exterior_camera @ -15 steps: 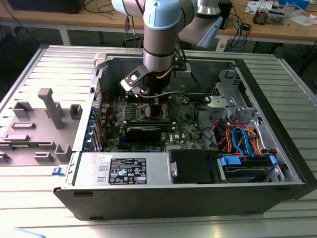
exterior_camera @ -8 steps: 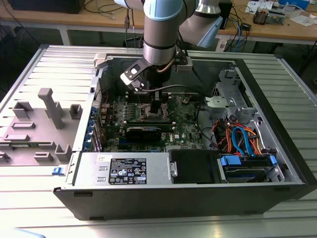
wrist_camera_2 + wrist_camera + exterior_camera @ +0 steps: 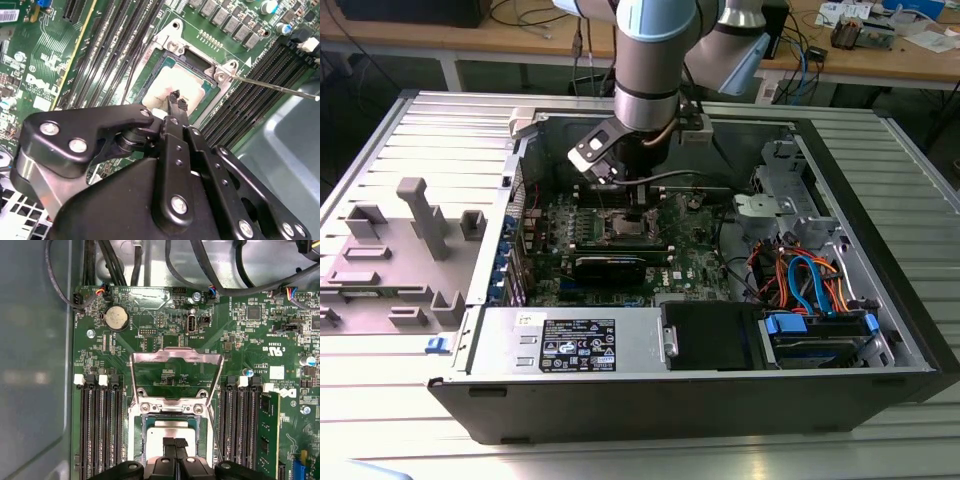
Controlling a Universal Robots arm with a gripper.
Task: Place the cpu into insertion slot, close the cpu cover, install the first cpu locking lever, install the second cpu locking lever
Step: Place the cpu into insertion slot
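The black two-fingered gripper [image 3: 176,100] hangs with its fingertips pressed together, grasping nothing, just above the small square cpu with a silvery-grey metal top [image 3: 187,80]. The chip lies flat in the dark-centred, metal-rimmed insertion slot [image 3: 146,437]. Beyond it, the thin silvery windowed cpu cover [image 3: 175,358] stands swung open, and a thin wire locking lever [image 3: 275,86] sticks out unlatched. In the exterior view, taking the grey open computer case [image 3: 880,330] as a clock face, the socket sits toward ten o'clock. The chip is probably light, stiff and smooth-topped over fragile contacts, so it is best gripped by opposite edges.
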